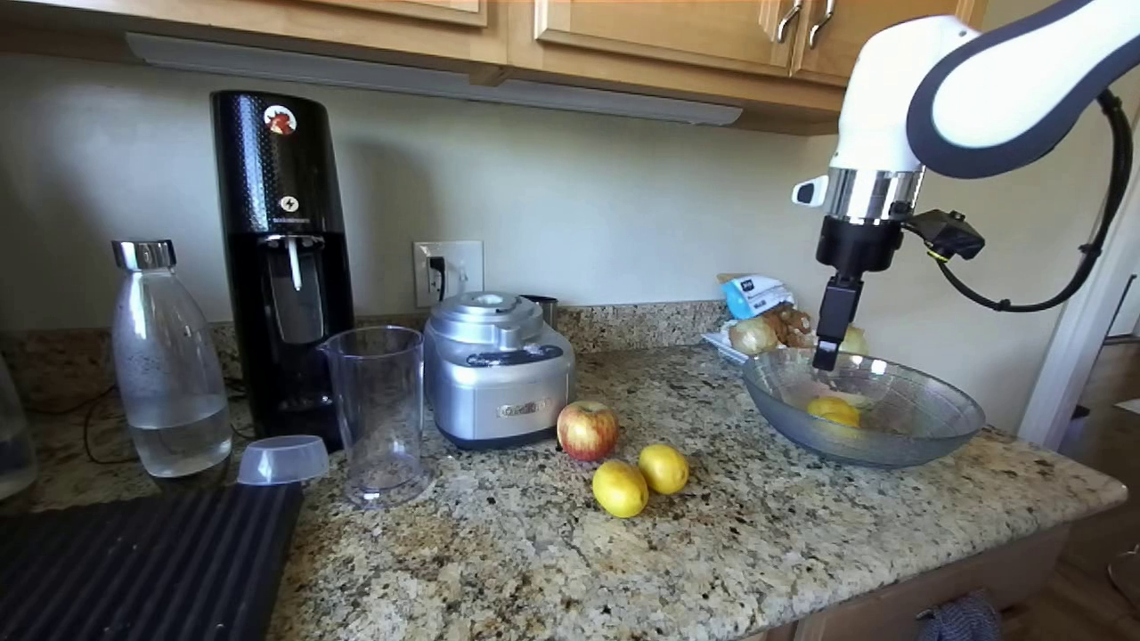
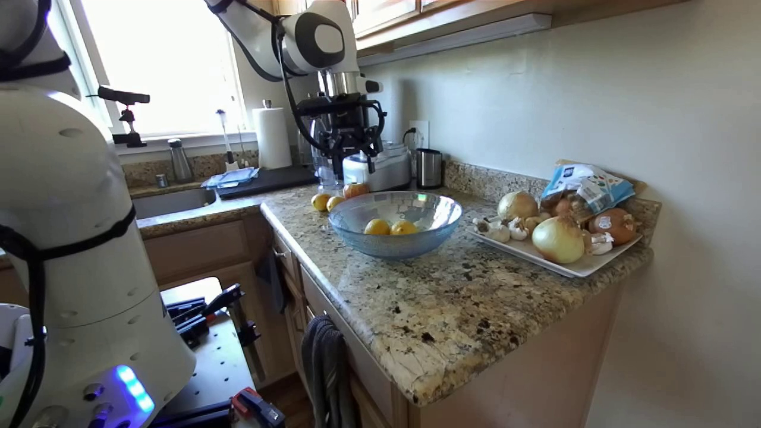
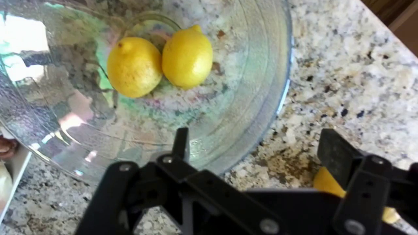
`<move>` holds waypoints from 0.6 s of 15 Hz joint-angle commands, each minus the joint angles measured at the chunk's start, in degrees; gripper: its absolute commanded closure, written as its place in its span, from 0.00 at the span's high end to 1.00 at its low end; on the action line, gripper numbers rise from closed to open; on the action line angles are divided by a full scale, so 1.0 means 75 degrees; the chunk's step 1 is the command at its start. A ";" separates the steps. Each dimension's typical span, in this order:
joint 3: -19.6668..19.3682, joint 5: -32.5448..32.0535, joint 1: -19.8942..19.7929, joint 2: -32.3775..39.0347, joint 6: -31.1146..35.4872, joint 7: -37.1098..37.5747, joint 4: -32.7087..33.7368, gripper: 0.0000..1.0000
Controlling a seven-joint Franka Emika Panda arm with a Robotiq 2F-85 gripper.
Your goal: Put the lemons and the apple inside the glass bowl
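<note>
Far left in an exterior view: black ribbed mat [image 1: 142, 561] in the bottom corner; glass bottle [image 1: 174, 392], metal cap on, part-full, behind it. Then the tall black drinks machine [image 1: 280, 196]. Small clear tub [image 1: 283, 460] and tall clear cup [image 1: 378, 418] stand forward of it; cup is upright, near the silver processor base [image 1: 503, 383].

Apple [image 1: 588, 431] is on the table [image 1: 499, 552], just beside that base; can't tell if they touch. Front lemon [image 1: 621, 489] and rear lemon [image 1: 663, 468] lie just beside each other, forward and right of the apple, also on the table. So the apple sits hemmed between base and lemons.

Farther right, at the back: white plate [image 2: 585, 266] with onions [image 2: 557, 241], garlic [image 2: 496, 232] and a blue-white bag [image 2: 585, 187], crowding the bowl's back side.

Glass bowl [image 1: 877, 445] is next, upright on the table. Wrist view shows a flecked lemon [image 3: 134, 67] and a smaller lemon [image 3: 187, 57] inside, touching. Bowl side stands between these two and the loose fruit.

Tool [image 3: 258, 150] hangs above the bowl rim, fingers well apart; rim and table show through the gap. One finger [image 3: 181, 145] is over the glass, its mate beyond the rim. Arm [image 1: 997, 98] comes in from top right. Dark towel [image 1: 966, 616] hangs lower right.
</note>
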 commanded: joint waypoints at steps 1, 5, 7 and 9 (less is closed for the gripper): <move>0.0253 0.0366 0.0376 -0.0250 -0.0079 0.0353 0.0014 1.00; 0.0627 0.0484 0.0719 0.0340 0.0165 0.0585 0.0421 1.00; 0.0758 0.0471 0.0818 0.0687 0.0355 0.0643 0.0626 1.00; 0.0843 0.0431 0.0868 0.1061 0.0538 0.0667 0.0845 1.00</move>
